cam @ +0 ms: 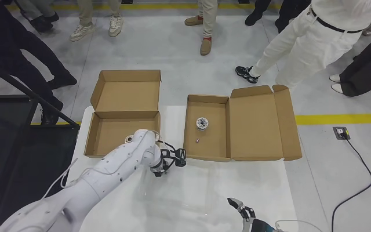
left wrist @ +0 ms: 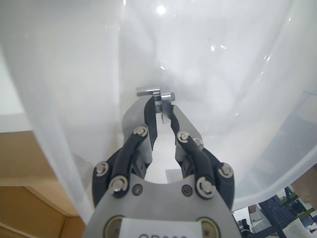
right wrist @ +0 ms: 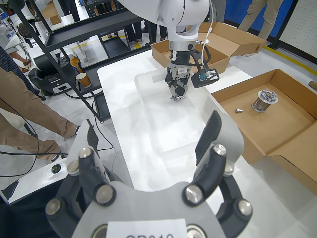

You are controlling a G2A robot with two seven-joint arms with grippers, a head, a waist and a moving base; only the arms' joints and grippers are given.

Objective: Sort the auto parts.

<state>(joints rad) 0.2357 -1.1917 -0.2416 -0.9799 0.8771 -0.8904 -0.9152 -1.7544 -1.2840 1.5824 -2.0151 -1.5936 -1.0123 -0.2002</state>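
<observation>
Right tool (right wrist: 153,120), white-labelled, jaws wide; left tool (left wrist: 162,105) tight around chrome part (left wrist: 146,91) inside clear bin (left wrist: 272,100).

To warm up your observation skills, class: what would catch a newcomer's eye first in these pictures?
The left tool pinches a small shiny metal part inside the clear tub at mid-table. Beside it, an open cardboard box holds a ribbed metal cylinder and a tiny bolt.

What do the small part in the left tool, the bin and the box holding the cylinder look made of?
Small part: metal, polished, likely steel or chrome plating; mirror-bright faces.
Bin: translucent glossy plastic; sharp light glints, milky walls.
Box: brown cardboard, matte; creased fold-out flaps.
</observation>
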